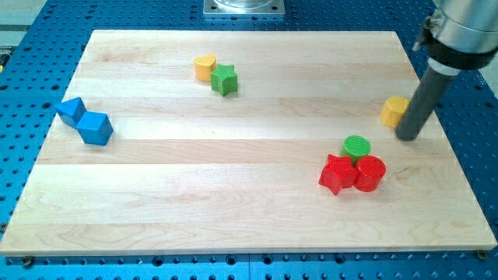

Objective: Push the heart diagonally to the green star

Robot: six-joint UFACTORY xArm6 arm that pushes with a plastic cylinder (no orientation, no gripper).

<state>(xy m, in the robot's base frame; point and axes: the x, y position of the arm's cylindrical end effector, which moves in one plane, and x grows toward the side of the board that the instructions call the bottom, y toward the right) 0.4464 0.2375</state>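
Note:
A yellow heart (205,67) lies near the view's top, left of centre. It touches the upper left side of the green star (224,79). My tip (406,137) rests on the board at the view's right, far from both. It stands just right of a second yellow block (393,111), a hexagonal prism, and touches or nearly touches it.
A green cylinder (357,146), a red star (338,173) and a red cylinder (370,173) cluster below and left of my tip. Two blue blocks (71,111) (96,128) lie together at the view's left. The arm's metal base (243,6) is at the top edge.

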